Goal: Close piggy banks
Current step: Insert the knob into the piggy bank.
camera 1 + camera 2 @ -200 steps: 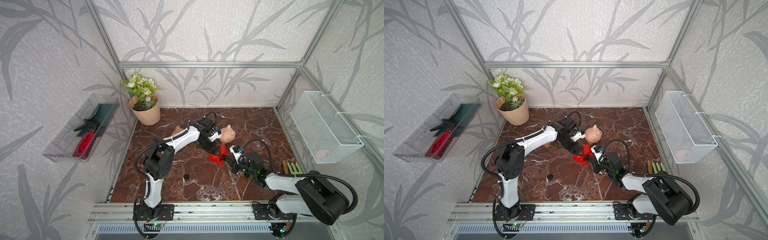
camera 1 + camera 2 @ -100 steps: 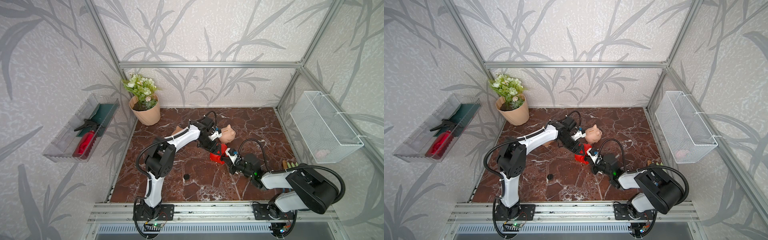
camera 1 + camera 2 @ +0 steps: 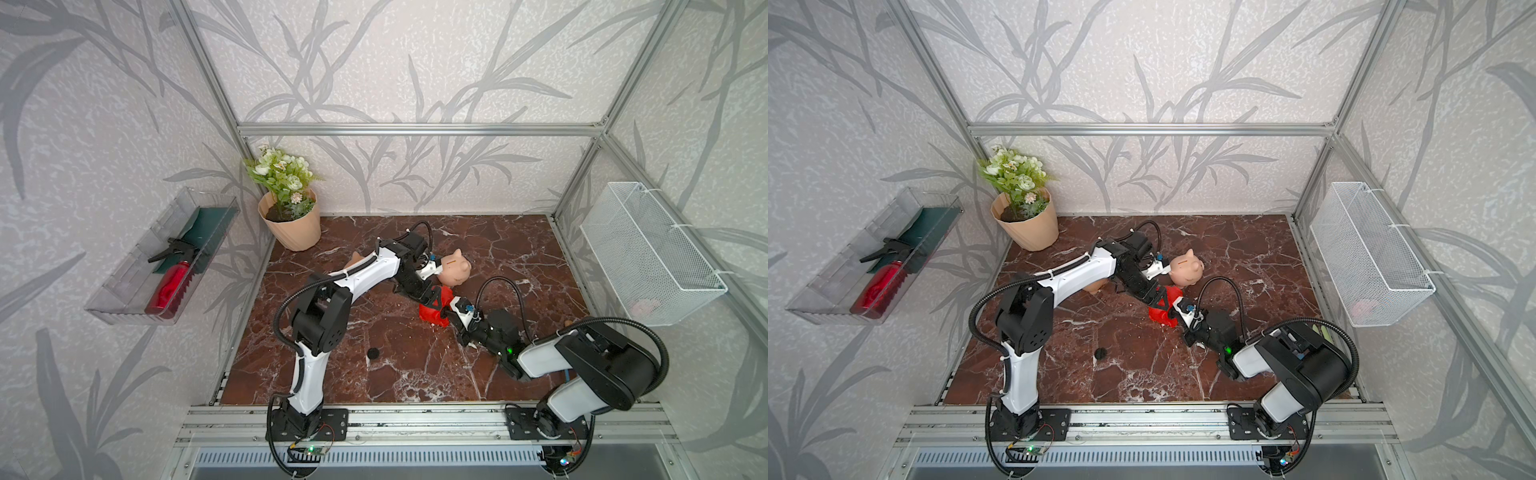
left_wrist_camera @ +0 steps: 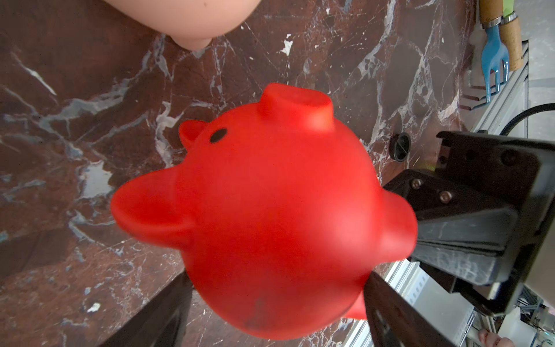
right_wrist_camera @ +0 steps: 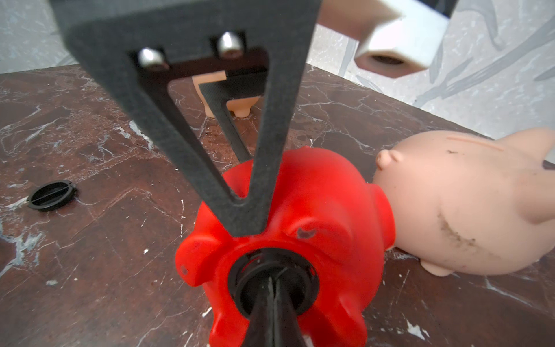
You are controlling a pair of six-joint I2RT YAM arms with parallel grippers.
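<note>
The red piggy bank (image 3: pixel 432 311) (image 3: pixel 1158 314) lies on its side mid-floor, belly hole toward the right arm. My left gripper (image 3: pixel 430 296) (image 4: pixel 276 300) is shut on its body (image 4: pixel 270 210), one finger on each flank. My right gripper (image 3: pixel 451 314) (image 5: pixel 271 279) is shut, its tips pressed into a black plug (image 5: pixel 304 281) sitting in the belly hole; I cannot tell whether they pinch the plug's ridge. A peach piggy bank (image 3: pixel 455 270) (image 5: pixel 450 204) lies against the red one. Another peach piggy bank (image 3: pixel 355 259) (image 5: pixel 240 103) stands half hidden behind the left arm.
A loose black disc (image 3: pixel 373 353) (image 5: pixel 51 195) lies on the marble floor toward the front left. A flowerpot (image 3: pixel 291 226) stands at the back left corner. A wire basket (image 3: pixel 648 253) hangs on the right wall and a clear tray (image 3: pixel 124 291) on the left. Garden tools (image 4: pixel 495 54) lie at the right edge.
The right arm has pushed in toward the red piggy bank, its elbow folding up and back. The left arm and the red piggy bank have barely moved.
</note>
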